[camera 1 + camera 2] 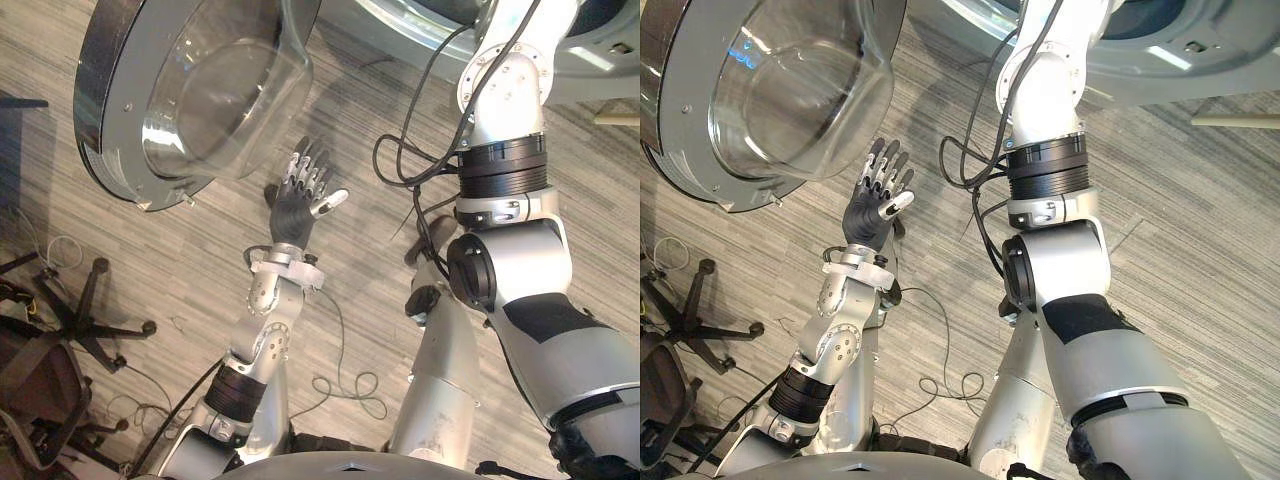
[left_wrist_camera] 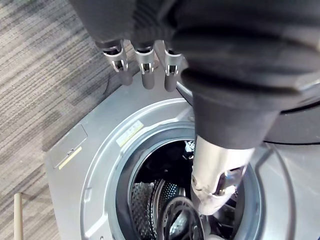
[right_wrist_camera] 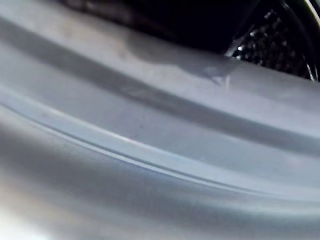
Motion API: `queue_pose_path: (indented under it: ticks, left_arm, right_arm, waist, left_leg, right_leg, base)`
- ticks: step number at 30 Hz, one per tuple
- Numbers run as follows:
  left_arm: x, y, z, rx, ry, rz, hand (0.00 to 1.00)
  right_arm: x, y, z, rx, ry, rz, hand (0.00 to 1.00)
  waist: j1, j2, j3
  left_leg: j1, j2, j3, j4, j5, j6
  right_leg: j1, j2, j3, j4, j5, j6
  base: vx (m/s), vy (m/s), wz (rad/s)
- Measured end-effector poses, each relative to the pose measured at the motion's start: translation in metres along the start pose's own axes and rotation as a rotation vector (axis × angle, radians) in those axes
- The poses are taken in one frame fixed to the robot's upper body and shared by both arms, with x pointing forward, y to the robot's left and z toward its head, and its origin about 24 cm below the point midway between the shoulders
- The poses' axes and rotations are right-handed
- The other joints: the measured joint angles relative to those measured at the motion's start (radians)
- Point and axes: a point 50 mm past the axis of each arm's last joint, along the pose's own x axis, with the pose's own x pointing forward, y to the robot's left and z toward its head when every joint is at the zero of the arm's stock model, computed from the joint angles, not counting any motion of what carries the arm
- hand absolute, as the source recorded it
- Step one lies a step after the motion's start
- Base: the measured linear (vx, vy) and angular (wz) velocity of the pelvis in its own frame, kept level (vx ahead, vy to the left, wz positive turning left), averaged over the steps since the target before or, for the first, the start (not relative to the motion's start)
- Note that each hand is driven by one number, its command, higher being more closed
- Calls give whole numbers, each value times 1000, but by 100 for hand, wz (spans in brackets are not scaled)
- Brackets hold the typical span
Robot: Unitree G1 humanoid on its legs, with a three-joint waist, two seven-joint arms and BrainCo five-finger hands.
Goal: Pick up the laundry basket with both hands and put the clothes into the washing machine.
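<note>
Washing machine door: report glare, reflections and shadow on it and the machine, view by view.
Left eye view: white highlights streak the clear glass bowl of the round grey-rimmed washing machine door. Right eye view: a bluish reflection near the bowl's upper left. Left wrist view: the perforated steel drum lies mostly dark. Right wrist view: a soft shadow crosses the grey opening rim.

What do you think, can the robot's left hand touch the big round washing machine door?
Probably yes. The left hand is open, its fingers straight, raised just beside the glass bulge of the open door. Nothing shows between them, so a short reach should get there.
</note>
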Motion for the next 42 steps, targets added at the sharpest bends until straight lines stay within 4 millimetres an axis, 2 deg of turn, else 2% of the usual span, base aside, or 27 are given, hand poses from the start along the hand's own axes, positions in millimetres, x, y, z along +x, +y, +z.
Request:
queue_pose_path:
  ticks: [4,7,9,10,12,13,14,15,17,18,20,22,23,24,26,27,29,32,33,35,36,37,38,39,40,41,42]
  left_arm:
    - [-2,11,1,7,-3,45,0]
    - [-2,12,2,8,-4,49,0]
    - [-3,14,2,9,-6,54,0]
    - [-3,14,2,9,-5,56,0]
    - [-3,17,3,10,-10,65,0]
    - [-3,18,4,11,-13,69,0]
    - [-3,21,6,12,-20,81,0]
    - [-3,22,7,13,-23,87,0]
    - [-3,28,10,25,-38,110,0]
    - [-3,30,11,34,-42,117,0]
    - [-4,36,14,60,-48,143,0]
    - [-7,40,13,76,-41,155,0]
    - [-9,41,11,89,-29,153,0]
    - [-9,42,10,97,-22,151,0]
    - [-14,48,6,109,-1,174,0]
    - [-15,51,4,111,10,186,0]
    - [-28,70,-8,120,76,266,0]
    - [-52,91,-14,135,123,361,0]
    - [-67,102,-23,143,178,416,0]
    - [-77,107,-30,145,218,442,0]
    - [-87,111,-38,146,262,471,0]
    - [-89,112,-40,151,279,474,0]
    - [-91,112,-45,158,308,470,0]
    - [-91,112,-45,166,315,462,0]
    - [-94,109,-50,169,341,438,0]
    - [-98,107,-53,167,359,431,0]
    - [-105,105,-58,172,387,424,0]
  right_arm:
    - [-5,-19,10,-118,-44,-15,0]
    - [-13,-42,15,-177,-35,-46,0]
    - [-28,-76,20,-236,-25,-113,0]
    - [-33,-85,20,-246,-11,-133,0]
    - [-63,-129,21,-286,42,-249,0]
    - [-71,-139,22,-288,48,-283,0]
    - [-89,-160,26,-312,62,-360,0]
    - [-99,-170,27,-334,77,-390,0]
    - [-144,-211,39,-416,142,-535,0]
    - [-155,-220,42,-433,158,-576,0]
    - [-200,-251,47,-505,254,-706,0]
    - [-234,-266,48,-550,341,-787,0]
    - [-253,-271,47,-579,405,-807,0]
    - [-262,-272,46,-594,438,-812,0]
    - [-297,-276,46,-660,569,-823,0]
    - [-306,-277,48,-673,600,-833,0]
    - [-347,-280,63,-710,696,-904,0]
    - [-381,-278,80,-743,770,-953,0]
    - [-397,-275,93,-758,789,-980,0]
    - [-405,-273,102,-770,795,-998,0]
    - [-411,-269,112,-786,796,-1006,0]
    - [-413,-268,115,-792,796,-1009,0]
    - [-418,-267,122,-801,802,-1026,0]
    - [-421,-266,125,-802,803,-1032,0]
    - [-424,-266,131,-808,796,-1047,0]
    - [-426,-265,135,-810,791,-1058,0]
    - [-430,-263,140,-814,782,-1076,0]
  waist:
    - [-14,-1,0]
    - [-25,-2,1]
    - [-38,-19,-4]
    - [-43,-23,-5]
    - [-54,-39,-9]
    - [-58,-39,-9]
    - [-69,-39,-9]
    - [-73,-39,-9]
    - [-91,-41,-8]
    - [-96,-44,-9]
    - [-111,-58,-11]
    - [-113,-79,-17]
    - [-119,-85,-19]
    - [-121,-88,-20]
    - [-127,-118,-39]
    - [-131,-123,-41]
    - [-142,-135,-42]
    - [-142,-162,-67]
    - [-143,-171,-78]
    - [-143,-181,-115]
    - [-149,-188,-151]
    - [-153,-189,-158]
    - [-166,-192,-168]
    - [-168,-199,-174]
    - [-171,-201,-192]
    - [-179,-195,-208]
    - [-194,-176,-233]
  left_leg:
    - [1,-6,8,2,-7,9]
    - [16,-6,23,2,-13,15]
    - [30,-5,39,2,-22,11]
    - [33,-5,42,1,-28,6]
    - [46,-1,56,1,-35,4]
    - [48,0,57,1,-35,3]
    - [50,1,59,1,-37,1]
    - [51,2,60,2,-38,1]
    - [55,9,74,17,-48,3]
    - [57,12,78,26,-50,6]
    - [77,33,91,55,-71,-1]
    - [113,47,109,56,-82,-15]
    - [135,58,111,61,-86,-21]
    - [145,65,111,67,-90,-25]
    - [178,89,114,105,-111,-37]
    - [188,97,111,121,-120,-42]
    - [255,130,79,207,-166,-62]
    - [341,162,58,242,-195,-85]
    - [427,185,54,217,-189,-103]
    - [464,189,61,167,-180,-109]
    - [515,189,97,95,-176,-79]
    - [536,189,123,71,-185,-27]
    - [565,197,165,77,-265,41]
    - [562,206,169,148,-276,30]
    - [573,199,154,345,-297,4]
    - [589,177,133,419,-321,-12]
    - [634,134,102,453,-397,-58]
  right_leg:
    - [19,0,1,-44,28,7]
    - [30,3,7,-62,38,9]
    - [33,9,19,-76,46,9]
    - [34,10,22,-76,46,9]
    - [36,15,36,-86,46,8]
    - [37,15,36,-86,46,8]
    - [38,16,38,-87,46,8]
    - [38,17,40,-87,46,8]
    - [37,25,53,-86,47,7]
    - [37,27,58,-86,48,7]
    - [50,41,78,-90,49,5]
    - [70,54,94,-98,50,0]
    - [91,65,96,-99,44,-6]
    - [102,70,98,-98,40,-8]
    - [113,80,116,-49,9,-17]
    - [120,80,117,-25,-7,-19]
    - [180,74,114,102,-94,-29]
    - [246,78,110,203,-189,-42]
    - [320,96,86,236,-247,-59]
    - [338,111,76,241,-269,-70]
    - [360,121,55,239,-284,-84]
    - [374,126,47,238,-289,-94]
    - [425,117,14,203,-284,-128]
    - [442,114,6,185,-278,-142]
    - [483,120,5,140,-262,-150]
    - [507,130,3,107,-249,-147]
    - [547,160,2,48,-213,-137]
  base:
    - [-9,-34,-4]
    - [-20,-43,-11]
    - [-27,-54,-17]
    - [-25,-50,-17]
    - [-29,-56,-15]
    - [-30,-63,-8]
    - [-24,-52,-4]
    - [-30,-66,-7]
    - [-31,-70,-12]
    - [-36,-80,-22]
    - [-56,-112,-31]
    - [-72,-115,-39]
    - [-76,-114,-35]
    - [-87,-124,-31]
    - [-92,-136,-26]
    - [-87,-157,-11]
    - [-68,-171,-2]
    - [-19,-186,-7]
    - [23,-251,-1]
    - [42,-230,4]
    - [70,-163,14]
    - [120,-233,37]
    - [99,-169,35]
    - [117,-184,27]
    - [77,-94,2]
    - [85,-100,-7]
    - [73,-30,-23]
